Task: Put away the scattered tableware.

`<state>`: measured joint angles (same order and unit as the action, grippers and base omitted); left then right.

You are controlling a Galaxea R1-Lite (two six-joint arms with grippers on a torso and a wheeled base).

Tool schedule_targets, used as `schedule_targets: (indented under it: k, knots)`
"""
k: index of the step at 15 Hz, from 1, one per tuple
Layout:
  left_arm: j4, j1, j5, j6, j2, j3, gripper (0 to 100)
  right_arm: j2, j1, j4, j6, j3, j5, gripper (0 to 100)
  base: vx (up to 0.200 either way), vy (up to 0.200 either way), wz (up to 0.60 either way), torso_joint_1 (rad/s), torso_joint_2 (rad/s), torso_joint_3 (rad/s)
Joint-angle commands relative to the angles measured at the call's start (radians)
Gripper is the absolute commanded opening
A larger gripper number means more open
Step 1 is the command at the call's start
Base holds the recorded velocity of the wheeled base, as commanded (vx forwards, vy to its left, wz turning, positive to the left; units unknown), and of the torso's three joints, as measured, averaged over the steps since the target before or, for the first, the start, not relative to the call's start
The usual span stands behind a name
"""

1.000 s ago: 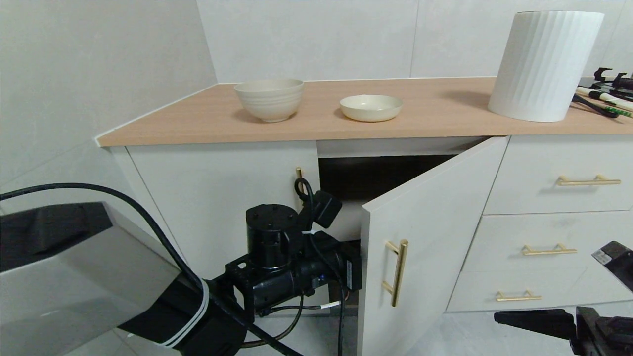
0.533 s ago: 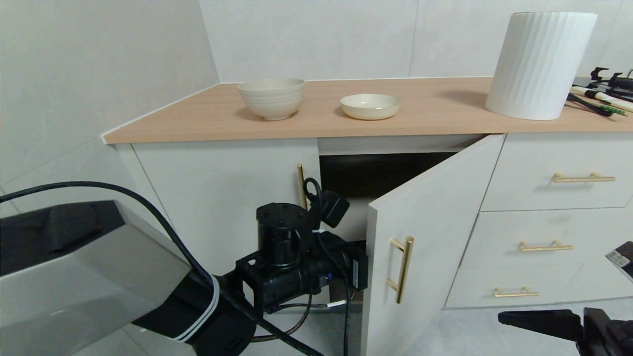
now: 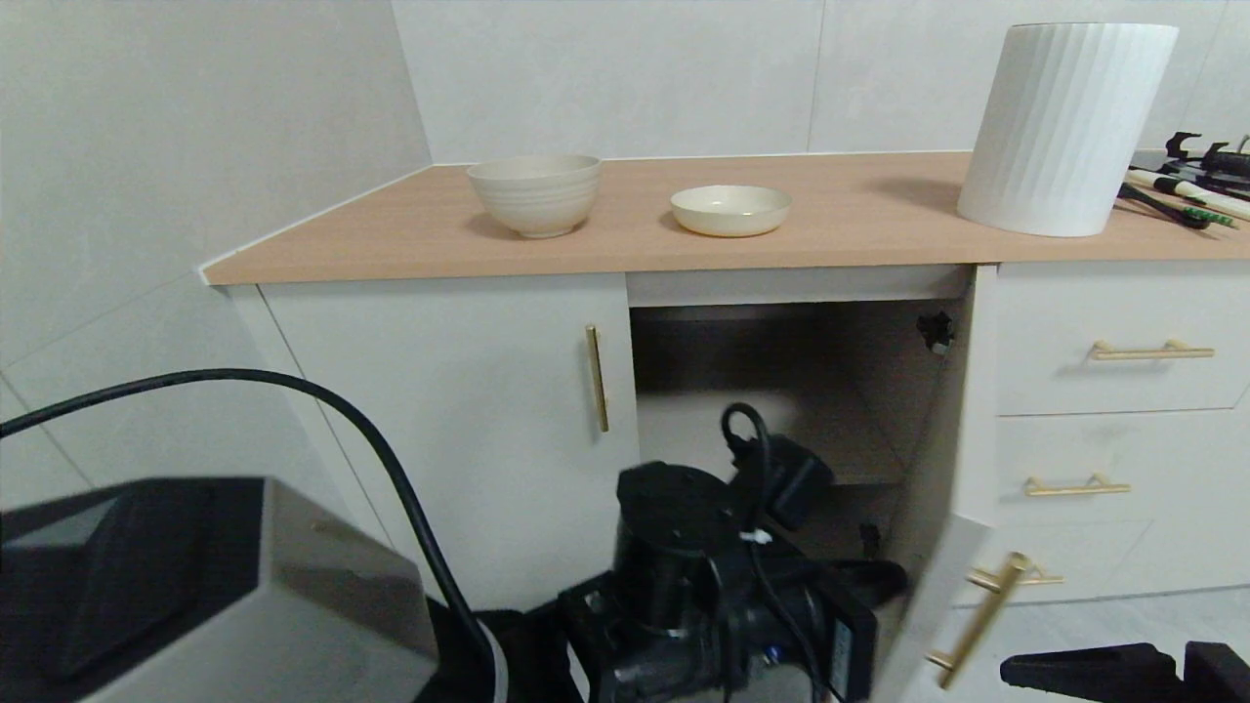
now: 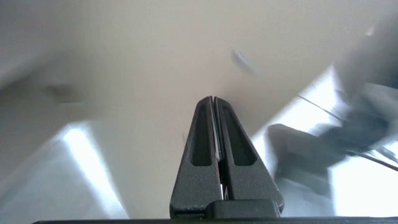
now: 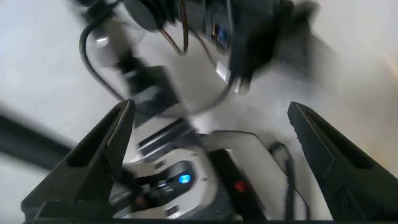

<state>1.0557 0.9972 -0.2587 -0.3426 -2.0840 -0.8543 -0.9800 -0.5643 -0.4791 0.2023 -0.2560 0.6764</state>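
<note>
- The cabinet door point(image 3: 952, 488) had swung from half open to wider open within the last half second. The left arm had shifted across with it.
- Left claw point(image 4: 212, 101): fingers pressed together, gripping nothing.
- Right claw point(image 5: 208, 118): fingers spread wide, empty, low beside the door handle point(image 3: 979, 621).
- The bowl point(image 3: 534, 195) and dish point(image 3: 730, 210) remained on the countertop point(image 3: 879, 220), well above both claws and to their left.
- Judgement: the shelf point(image 3: 781, 439) was now accessible, so picking up the tableware could follow.
</note>
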Motion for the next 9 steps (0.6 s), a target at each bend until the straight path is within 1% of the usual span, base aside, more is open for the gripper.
schedule_targets:
  k: [1, 2, 3, 6, 8, 9]
  knots:
    - [0.003, 0.081, 0.006, -0.018, 0.038, -0.002, 0, 0.064, -0.003, 0.001, 0.002, 0.004, 0.031, 100, 0.0, 0.0, 0.0, 0.0, 0.0, 0.0]
    - [0.003, 0.081, 0.006, -0.018, 0.038, -0.002, 0, 0.064, -0.003, 0.001, 0.002, 0.004, 0.031, 100, 0.0, 0.0, 0.0, 0.0, 0.0, 0.0]
    - [0.004, 0.067, 0.007, -0.03, 0.061, 0.006, 0, 0.076, -0.003, 0.002, 0.003, 0.004, 0.038, 100, 0.0, 0.0, 0.0, 0.0, 0.0, 0.0]
    - [0.006, -0.026, 0.01, -0.03, 0.11, 0.067, 0, 0.075, -0.005, 0.002, 0.003, 0.001, 0.042, 100, 0.0, 0.0, 0.0, 0.0, 0.0, 0.0]
    - [0.004, -0.16, 0.009, -0.024, 0.185, 0.136, 0, 0.009, -0.003, 0.007, 0.011, -0.028, 0.035, 100, 0.0, 0.0, 0.0, 0.0, 0.0, 0.0]
    - [0.0, -0.201, 0.009, -0.019, 0.214, 0.156, 0, -0.034, -0.002, 0.022, 0.011, -0.059, 0.029, 100, 0.0, 0.0, 0.0, 0.0, 0.0, 0.0]
